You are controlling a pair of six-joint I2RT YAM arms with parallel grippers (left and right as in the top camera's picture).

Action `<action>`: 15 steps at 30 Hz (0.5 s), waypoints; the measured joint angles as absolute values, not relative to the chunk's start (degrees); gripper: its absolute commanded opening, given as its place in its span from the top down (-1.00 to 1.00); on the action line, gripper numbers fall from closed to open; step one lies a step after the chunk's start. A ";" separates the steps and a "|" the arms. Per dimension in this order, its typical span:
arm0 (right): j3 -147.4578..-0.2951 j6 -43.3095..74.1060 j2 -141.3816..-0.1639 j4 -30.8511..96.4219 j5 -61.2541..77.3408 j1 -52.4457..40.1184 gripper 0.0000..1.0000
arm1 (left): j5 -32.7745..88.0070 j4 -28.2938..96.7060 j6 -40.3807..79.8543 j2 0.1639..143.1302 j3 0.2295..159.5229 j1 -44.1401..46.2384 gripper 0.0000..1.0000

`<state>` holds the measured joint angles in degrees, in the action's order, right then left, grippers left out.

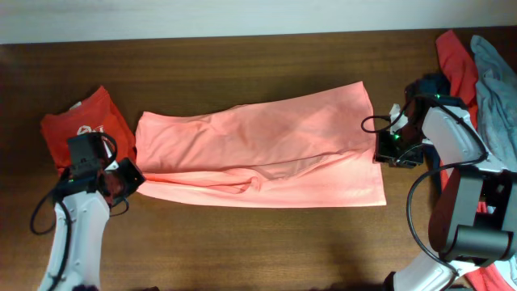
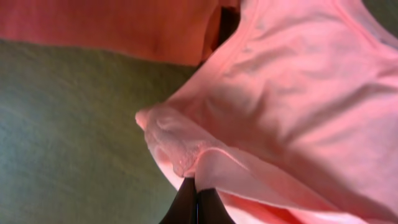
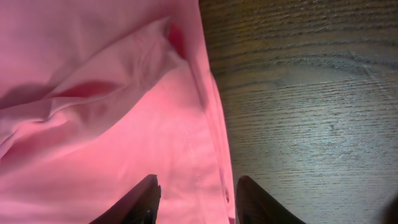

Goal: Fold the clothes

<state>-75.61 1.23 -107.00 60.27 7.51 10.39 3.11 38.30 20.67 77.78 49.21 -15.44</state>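
the salmon shirt (image 1: 258,149) lies spread flat across the middle of the bench (image 1: 242,65), running from 9 o'clock to 3 o'clock, with a soft ridge along its lower half. at 8 o'clock the left pincer (image 2: 195,190) is clenched on the shirt's near-left corner, and a small bunch of cloth rises just above its closed tips. at 3 o'clock the right pincer (image 3: 199,186) is released, its fingers (image 3: 149,198) spread either side of the shirt's right hem and pinching nothing yet.

the risk, judged from this, is a lopsided lift. one end is held and the other is free, so a pull from the left would drag the shirt toward 9 o'clock and draw the hem out from between the open fingers. the right pincer could also close on only the top layer, or on bare wood just past the edge, and the fold would then skew. the bunched corner at the left looks a shallow bite that may slip under tension.

count: one salmon shirt; one red tee (image 1: 85,121) with white lettering, lying folded at 9 o'clock just beside the shirt's left end; a heap at 2 o'clock showing three garments, one coral-red (image 1: 456,56), one grey-blue (image 1: 494,81) and one navy (image 1: 434,83). two arms, two pincers.
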 measured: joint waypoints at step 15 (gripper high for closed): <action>-75.61 1.23 -107.00 60.27 7.49 10.39 0.10 | -1.02 30.39 20.71 92.79 49.21 -15.44 0.81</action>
<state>-75.61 1.23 -107.00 60.27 7.49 10.39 -1.02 30.39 20.71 92.79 49.21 -15.44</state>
